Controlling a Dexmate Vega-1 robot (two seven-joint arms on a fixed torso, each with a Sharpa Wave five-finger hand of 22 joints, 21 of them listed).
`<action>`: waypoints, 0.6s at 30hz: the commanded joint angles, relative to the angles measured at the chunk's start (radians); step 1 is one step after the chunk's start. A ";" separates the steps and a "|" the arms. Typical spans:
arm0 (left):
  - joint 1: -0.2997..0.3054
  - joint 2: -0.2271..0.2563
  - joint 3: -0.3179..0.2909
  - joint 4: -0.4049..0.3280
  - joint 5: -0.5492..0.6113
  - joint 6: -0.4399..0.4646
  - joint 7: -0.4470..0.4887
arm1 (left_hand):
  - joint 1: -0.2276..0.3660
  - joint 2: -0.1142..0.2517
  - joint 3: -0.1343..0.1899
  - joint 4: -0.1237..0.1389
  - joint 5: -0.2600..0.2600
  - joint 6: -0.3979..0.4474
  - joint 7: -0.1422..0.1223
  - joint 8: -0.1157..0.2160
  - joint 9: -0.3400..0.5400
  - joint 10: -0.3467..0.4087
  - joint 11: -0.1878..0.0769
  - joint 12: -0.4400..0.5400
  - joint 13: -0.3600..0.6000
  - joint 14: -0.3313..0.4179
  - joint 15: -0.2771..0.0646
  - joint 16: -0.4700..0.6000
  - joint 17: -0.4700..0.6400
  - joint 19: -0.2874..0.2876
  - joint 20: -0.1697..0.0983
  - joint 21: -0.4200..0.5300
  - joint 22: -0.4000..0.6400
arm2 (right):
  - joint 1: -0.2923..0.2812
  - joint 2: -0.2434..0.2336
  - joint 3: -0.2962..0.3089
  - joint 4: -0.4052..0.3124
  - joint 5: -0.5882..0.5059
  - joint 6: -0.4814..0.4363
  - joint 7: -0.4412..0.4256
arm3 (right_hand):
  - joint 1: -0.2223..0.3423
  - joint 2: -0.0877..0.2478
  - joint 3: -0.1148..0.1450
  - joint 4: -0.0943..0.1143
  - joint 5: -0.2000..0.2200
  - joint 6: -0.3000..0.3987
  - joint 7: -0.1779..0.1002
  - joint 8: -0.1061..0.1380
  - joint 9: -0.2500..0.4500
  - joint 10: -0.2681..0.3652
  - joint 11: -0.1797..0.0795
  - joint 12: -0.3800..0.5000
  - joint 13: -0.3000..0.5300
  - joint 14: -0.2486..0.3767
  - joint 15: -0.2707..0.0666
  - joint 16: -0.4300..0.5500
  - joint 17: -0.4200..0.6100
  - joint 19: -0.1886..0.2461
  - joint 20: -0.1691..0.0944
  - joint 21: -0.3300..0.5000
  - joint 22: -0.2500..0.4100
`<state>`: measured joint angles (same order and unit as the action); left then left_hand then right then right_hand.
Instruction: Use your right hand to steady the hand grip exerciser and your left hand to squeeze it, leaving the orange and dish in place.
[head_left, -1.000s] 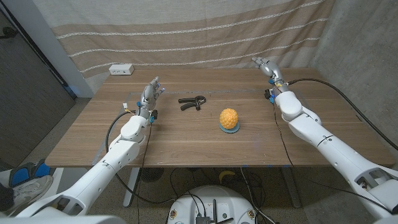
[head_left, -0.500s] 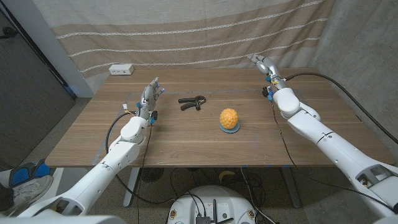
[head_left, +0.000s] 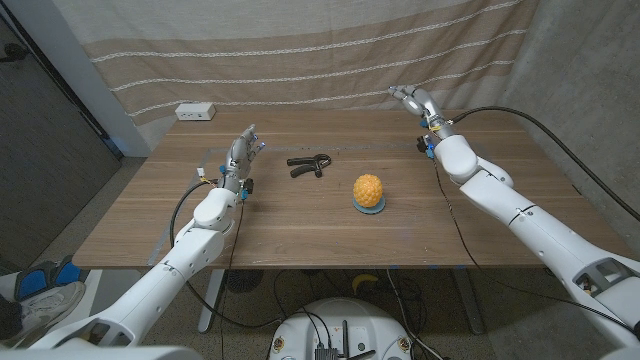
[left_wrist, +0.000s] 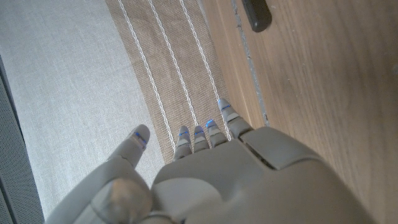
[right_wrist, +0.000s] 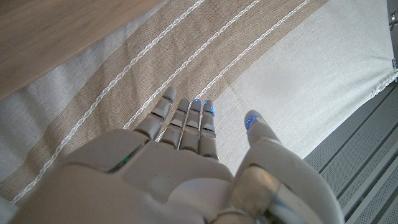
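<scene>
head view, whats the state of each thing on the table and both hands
grip exerciser: lying on the table, untouched, not squeezed
orange: sitting on the dish
dish: on the table, under the orange
left hand: open, holding nothing
right hand: open, holding nothing, raised near the table's far edge

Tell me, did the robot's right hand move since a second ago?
Yes. The right hand slid toward picture left along the table's far edge, nearer the hand grip exerciser, which stayed put.
</scene>
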<state>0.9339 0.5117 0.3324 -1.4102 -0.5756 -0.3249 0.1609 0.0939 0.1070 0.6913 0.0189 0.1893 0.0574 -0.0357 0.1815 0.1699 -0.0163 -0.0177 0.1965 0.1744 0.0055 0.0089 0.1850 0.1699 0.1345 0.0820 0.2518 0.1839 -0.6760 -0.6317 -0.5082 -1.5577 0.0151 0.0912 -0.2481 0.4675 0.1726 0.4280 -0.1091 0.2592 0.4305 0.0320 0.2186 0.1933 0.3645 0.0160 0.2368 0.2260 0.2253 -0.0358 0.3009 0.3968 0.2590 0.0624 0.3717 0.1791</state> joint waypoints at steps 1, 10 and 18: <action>0.005 0.003 0.001 -0.008 0.003 -0.001 -0.003 | -0.012 0.010 0.000 -0.005 -0.003 0.009 0.005 0.003 0.004 0.005 -0.005 0.004 0.005 0.008 0.000 -0.003 0.002 0.010 -0.001 0.001 0.004 | 0.034 -0.020 -0.034 -0.057 -0.060 -0.103 0.045 | -0.004 0.007 0.008 0.000 0.004 0.012 -0.002 0.002 0.002 0.004 -0.005 0.001 0.005 0.012 -0.007 0.004 0.004 0.008 0.000 0.001 0.006; 0.006 0.002 0.002 -0.014 0.002 0.006 0.001 | -0.014 0.010 0.000 -0.008 -0.003 0.010 0.005 0.002 0.004 0.005 -0.006 0.004 0.005 0.010 0.000 -0.003 0.002 0.010 -0.001 0.000 0.004 | 0.061 -0.034 -0.065 -0.088 -0.097 -0.187 0.085 | -0.005 0.006 0.009 0.000 0.006 0.011 -0.004 0.000 0.002 0.003 -0.007 0.000 0.006 0.009 -0.013 0.006 0.007 0.009 -0.001 0.000 0.006; 0.000 0.002 0.007 -0.007 0.004 0.010 -0.005 | -0.015 0.010 0.000 -0.009 -0.003 0.011 0.006 0.002 0.004 0.004 -0.005 0.003 0.005 0.009 -0.001 -0.003 0.003 0.010 -0.001 -0.001 0.004 | 0.084 -0.036 -0.091 -0.096 -0.128 -0.222 0.107 | -0.006 0.006 0.009 0.000 0.007 0.011 -0.007 -0.001 0.002 0.001 -0.010 -0.001 0.007 0.008 -0.017 0.008 0.010 0.010 -0.001 -0.001 0.006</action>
<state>0.9393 0.5133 0.3331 -1.4212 -0.5750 -0.3225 0.1605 0.0894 0.1025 0.6870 0.0146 0.1893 0.0628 -0.0302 0.1815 0.1699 -0.0163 -0.0177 0.1965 0.1744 0.0055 0.0089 0.1850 0.1698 0.1345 0.0820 0.2518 0.1838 -0.6219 -0.6596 -0.5661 -1.6317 -0.0705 -0.0675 -0.1754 0.4675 0.1726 0.4309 -0.1062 0.2592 0.4340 0.0284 0.2186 0.1932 0.3621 0.0137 0.2368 0.2303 0.2290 -0.0395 0.3009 0.4015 0.2589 0.0625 0.3717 0.1842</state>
